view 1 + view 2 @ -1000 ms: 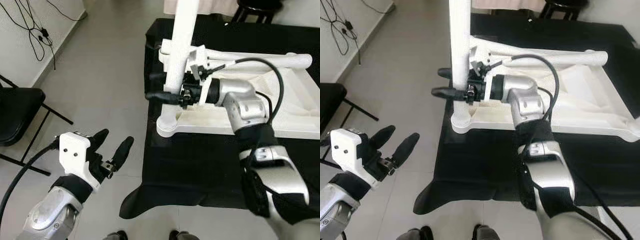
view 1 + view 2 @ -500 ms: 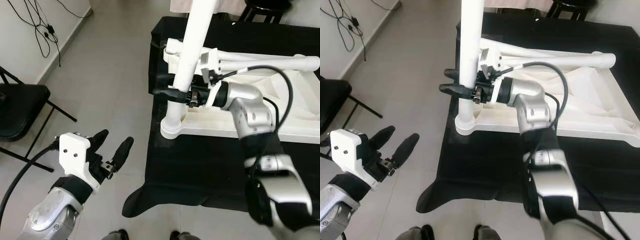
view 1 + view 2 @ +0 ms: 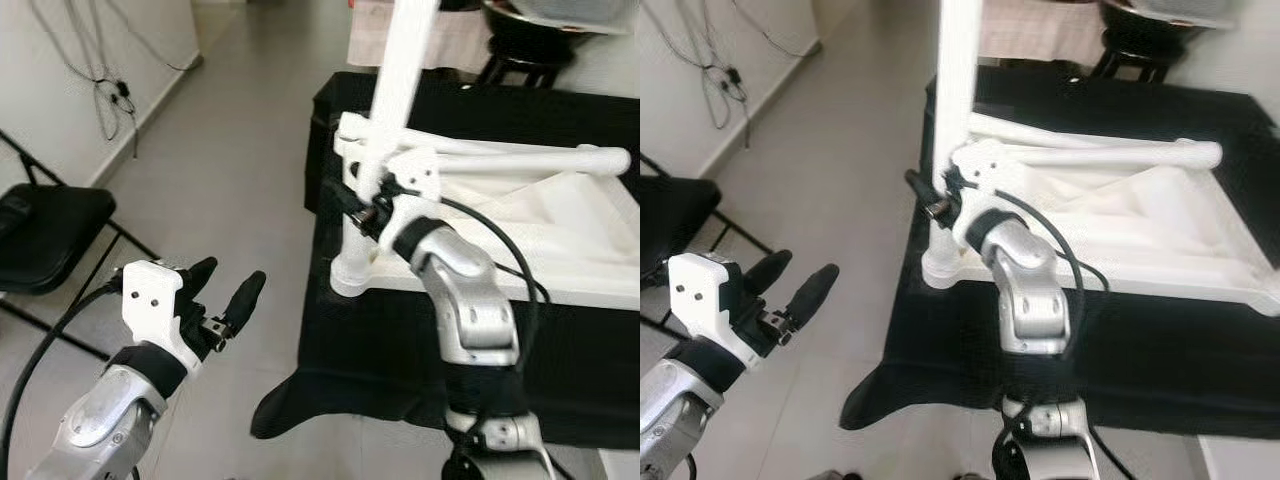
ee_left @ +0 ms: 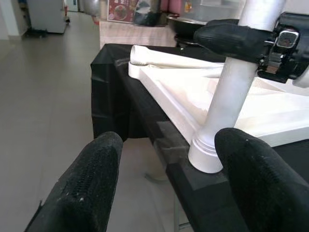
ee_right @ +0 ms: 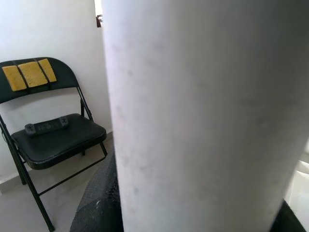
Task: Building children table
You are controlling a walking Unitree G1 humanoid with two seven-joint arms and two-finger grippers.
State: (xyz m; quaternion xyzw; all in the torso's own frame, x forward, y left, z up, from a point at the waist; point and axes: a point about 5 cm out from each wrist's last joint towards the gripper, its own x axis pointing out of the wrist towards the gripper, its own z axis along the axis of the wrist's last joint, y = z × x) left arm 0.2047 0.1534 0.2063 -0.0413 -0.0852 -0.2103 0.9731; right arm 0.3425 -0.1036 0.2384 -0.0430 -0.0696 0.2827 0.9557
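Nearest us, over the bare grey floor tiles [image 3: 230, 190], our left gripper [image 3: 222, 300] hangs idle with its two padded black fingers spread apart, as it did a second ago. Beyond it, on the black cloth [image 3: 380, 330] draped over the work surface, our right gripper [image 3: 352, 203] is clamped around the smooth, round white table leg [image 3: 385, 130], which stands upright in the corner of the upturned white tabletop [image 3: 520, 240]. Farthest off, a black folding chair [image 5: 53, 135] stands by the wall; since the earlier frames our view has swung and the right arm now reaches more steeply forward.
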